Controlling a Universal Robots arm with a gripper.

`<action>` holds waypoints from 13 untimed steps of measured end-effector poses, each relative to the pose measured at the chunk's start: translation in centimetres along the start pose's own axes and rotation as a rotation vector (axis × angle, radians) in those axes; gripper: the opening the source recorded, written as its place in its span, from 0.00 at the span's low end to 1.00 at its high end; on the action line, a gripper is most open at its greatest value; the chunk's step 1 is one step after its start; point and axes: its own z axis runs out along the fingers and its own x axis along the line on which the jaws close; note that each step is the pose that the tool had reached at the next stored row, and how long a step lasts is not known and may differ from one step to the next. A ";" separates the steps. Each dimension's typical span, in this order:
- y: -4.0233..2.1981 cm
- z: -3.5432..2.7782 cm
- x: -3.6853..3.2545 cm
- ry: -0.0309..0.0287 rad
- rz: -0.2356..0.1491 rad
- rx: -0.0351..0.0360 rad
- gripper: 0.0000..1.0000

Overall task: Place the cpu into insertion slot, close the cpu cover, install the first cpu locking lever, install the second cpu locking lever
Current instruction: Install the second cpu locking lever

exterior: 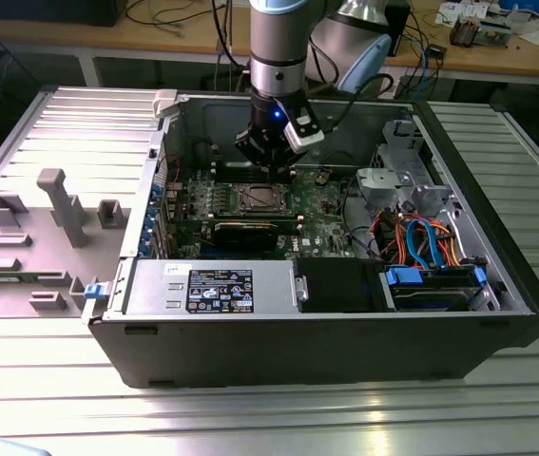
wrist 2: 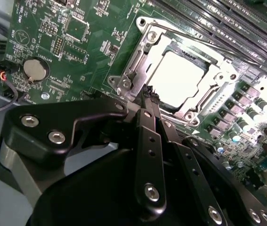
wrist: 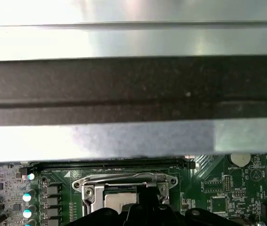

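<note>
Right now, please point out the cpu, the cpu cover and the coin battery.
cpu (wrist 2: 178, 77): second wrist view, middle of its bright metal top.
cpu cover (wrist 2: 138, 61): second wrist view, one side bar of the silvery frame.
coin battery (wrist 2: 35, 68): second wrist view, its round face.

Gripper (wrist 2: 148, 96): matt black metal links, bright steel screw heads. Just beyond it, cpu (wrist 2: 178, 79): smooth silver-grey metal top, glaring under light. Cpu cover (wrist 2: 145, 56) around cpu: thin shiny stamped metal. Circuit board (wrist 2: 84, 52) around cover: glossy green laminate. Coin battery (wrist 2: 35, 68) on board: dull silvery metal. Computer case (exterior: 298, 351): matt dark painted sheet metal. Table (exterior: 250, 418) under case: ribbed brushed aluminium, reflective.
</note>
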 end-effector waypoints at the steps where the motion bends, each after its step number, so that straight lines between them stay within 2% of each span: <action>1: -0.09 0.00 0.00 0.0001 0.000 0.0001 0.11; 13: -1.12 0.20 -0.02 0.0003 0.000 0.0004 0.11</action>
